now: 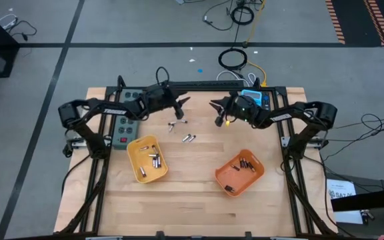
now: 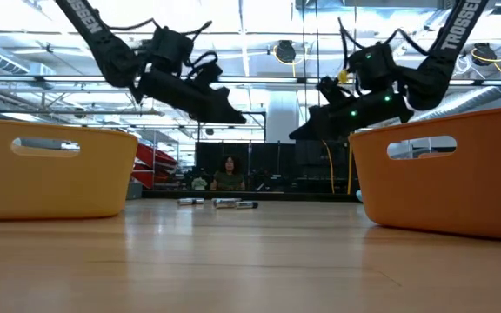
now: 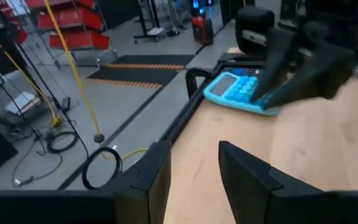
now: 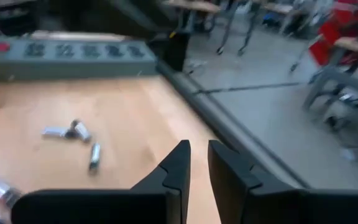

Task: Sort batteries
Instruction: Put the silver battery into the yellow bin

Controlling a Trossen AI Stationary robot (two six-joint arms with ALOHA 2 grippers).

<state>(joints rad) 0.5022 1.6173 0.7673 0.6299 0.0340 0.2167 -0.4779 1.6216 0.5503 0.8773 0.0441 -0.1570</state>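
Note:
A few loose silvery batteries (image 1: pixel 177 125) (image 1: pixel 189 138) lie on their sides on the wooden table between the arms; they also show in the right wrist view (image 4: pixel 73 130) (image 4: pixel 94 155) and the low view (image 2: pixel 220 203). More batteries lie in the yellow tray (image 1: pixel 142 175) and the orange tray (image 1: pixel 227 167). My left gripper (image 1: pixel 179 107) (image 3: pixel 194 171) hovers open above the table's far middle, holding nothing. My right gripper (image 1: pixel 217 112) (image 4: pixel 199 163) hovers opposite it, with a narrow gap between its fingers and nothing in it.
A blue calculator (image 1: pixel 252 98) (image 3: pixel 238 90) lies at the far right and a grey power strip (image 1: pixel 127 117) (image 4: pixel 73 50) at the far left. The trays stand at the near left (image 2: pixel 50 165) and near right (image 2: pixel 450 165). A person (image 2: pixel 230 174) sits beyond the table.

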